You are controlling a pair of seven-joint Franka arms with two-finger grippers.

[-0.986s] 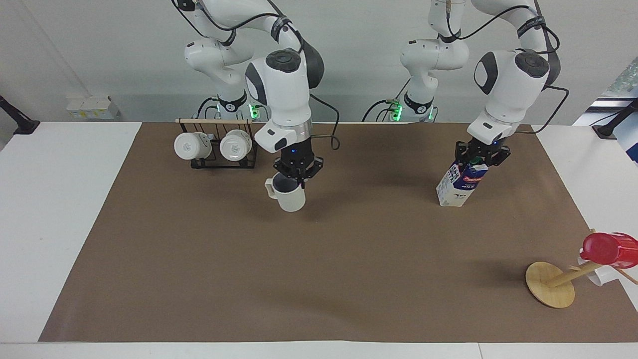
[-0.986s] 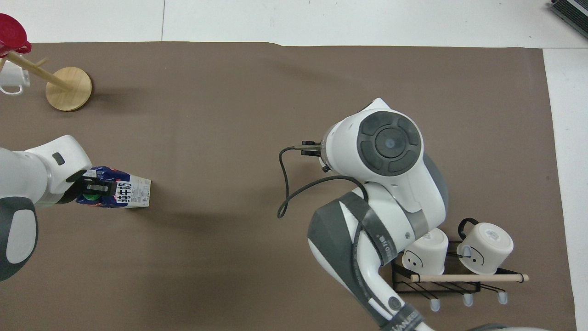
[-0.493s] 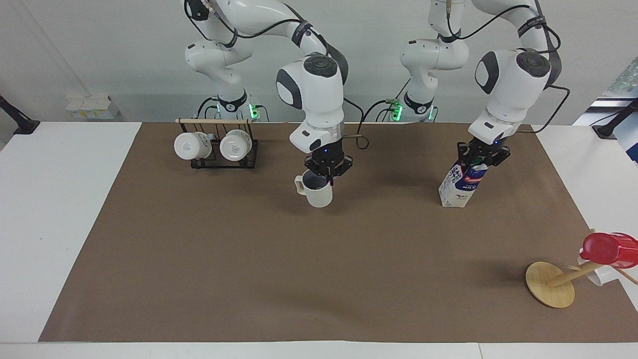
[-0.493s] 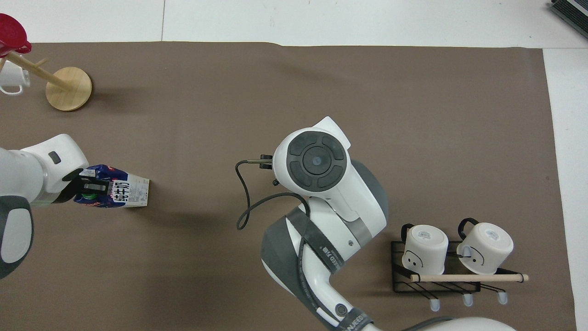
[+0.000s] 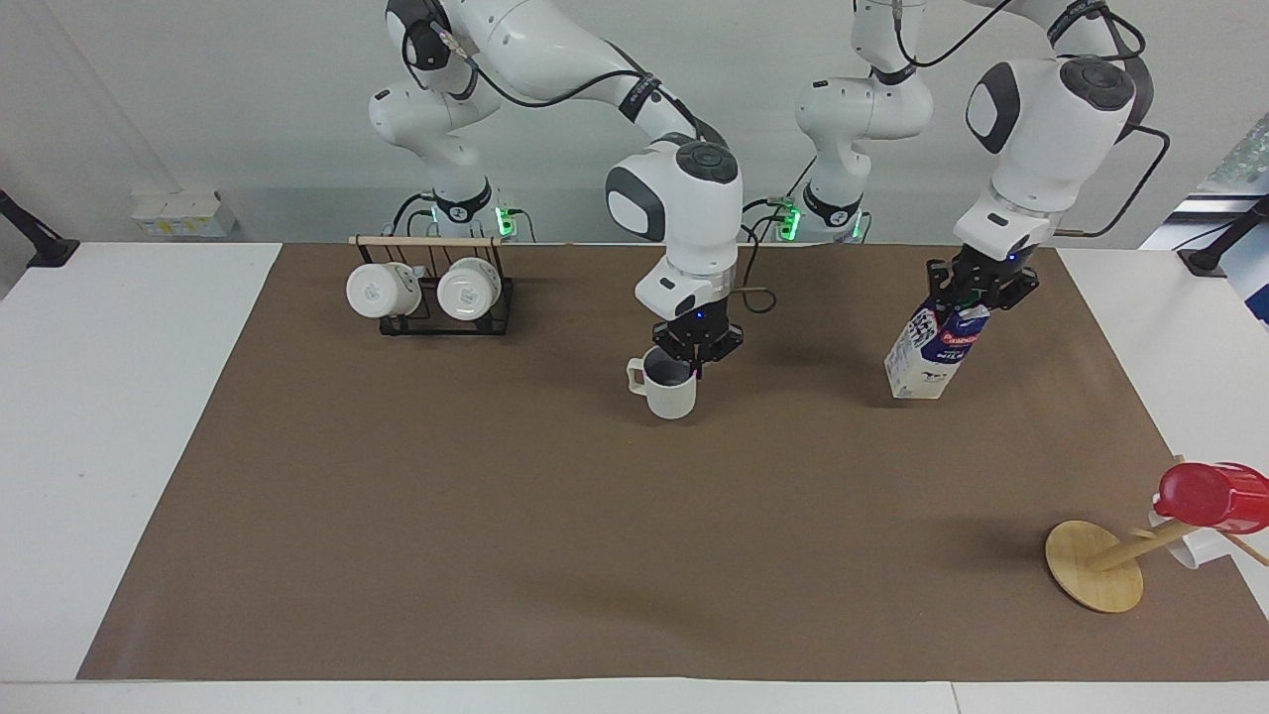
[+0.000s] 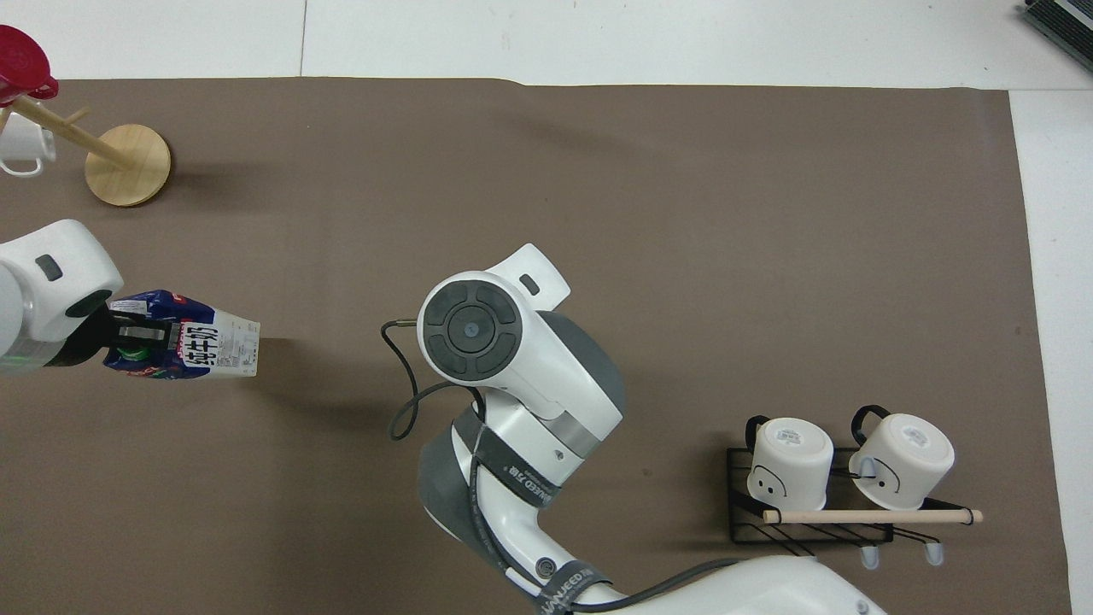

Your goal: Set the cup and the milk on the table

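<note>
**Cup and milk carton both held over the brown sheet**

The plain off-white cup [image 5: 671,388] with a greyish inside and a small squared handle hangs upright just above the brown paper-like sheet [image 5: 555,516], near the sheet's middle at the robots' end; whether its base touches the sheet cannot be told. The right tool [image 5: 697,349] pinches the cup's rim on the side away from the handle, fingers pointing straight down. The right arm reaches out from its base in a long arc, its last joint folded down, and in the overhead view its wrist hides the cup.

The tall white and dark blue milk carton [image 5: 931,349] with a red label band is tilted, its top leaning toward the left arm's end of the surface [image 5: 119,397], its base lifted off the sheet with a shadow below. The left tool [image 5: 979,295] is clamped on the carton's top, around the green cap [image 6: 130,349]; the left arm's forearm slants down to it.

Toward the right arm's end stands a black wire rack [image 5: 436,315] carrying two glossy white cups [image 5: 382,290]. At the other end, farther from the robots, a round-based wooden cup tree [image 5: 1098,563] holds a red cup [image 5: 1211,496]
</note>
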